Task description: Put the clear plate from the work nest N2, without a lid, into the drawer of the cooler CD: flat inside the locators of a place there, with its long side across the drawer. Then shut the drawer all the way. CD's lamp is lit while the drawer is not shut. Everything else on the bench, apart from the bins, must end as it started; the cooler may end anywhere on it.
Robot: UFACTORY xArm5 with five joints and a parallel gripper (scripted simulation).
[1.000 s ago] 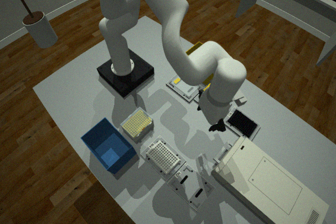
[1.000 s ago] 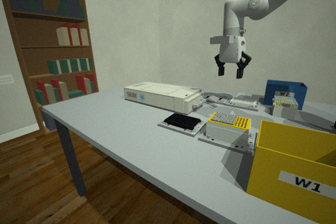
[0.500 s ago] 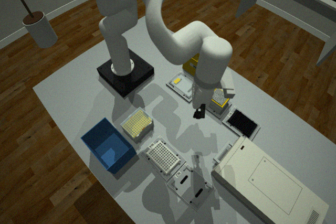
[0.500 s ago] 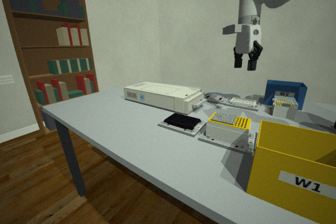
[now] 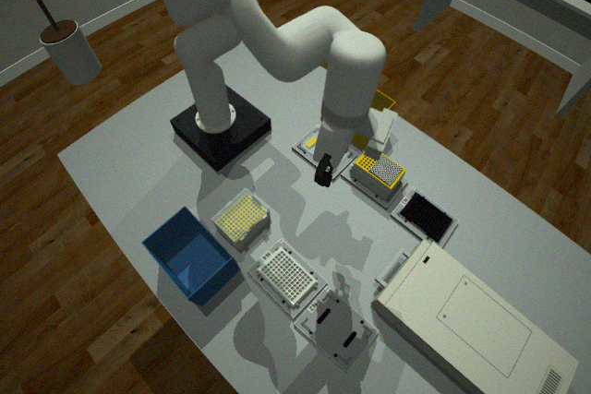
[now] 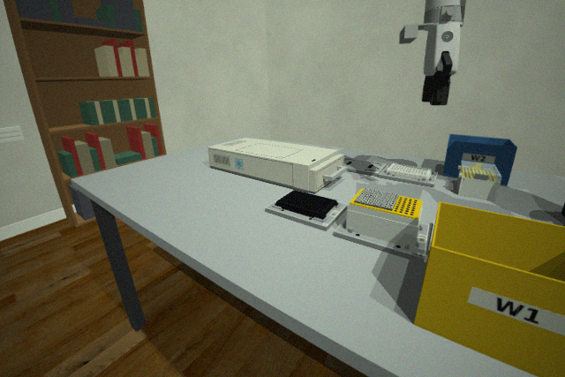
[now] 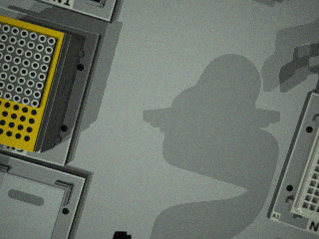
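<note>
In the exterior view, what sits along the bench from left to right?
Cooler → black plate → yellow-topped tip box → blue bin, with the yellow bin nearest the camera at far right.

Top view: high above the bench (image 5: pixel 119 151), tilted steeply down, taking in all but its near right end, plus the arm's base (image 5: pixel 252 134) and surrounding floor. Exterior view: low, just off one bench (image 6: pixel 219 236) corner beside the yellow bin (image 6: pixel 493 272), facing along the surface toward the cooler (image 6: pixel 274 161) and bookshelf (image 6: pixel 27 76). Wrist view: straight down from well above mid-bench (image 7: pixel 169 65), narrow field; all three views share the yellow-topped tip box (image 5: pixel 379 170) (image 6: pixel 385 201) (image 7: pixel 25 85).
</note>
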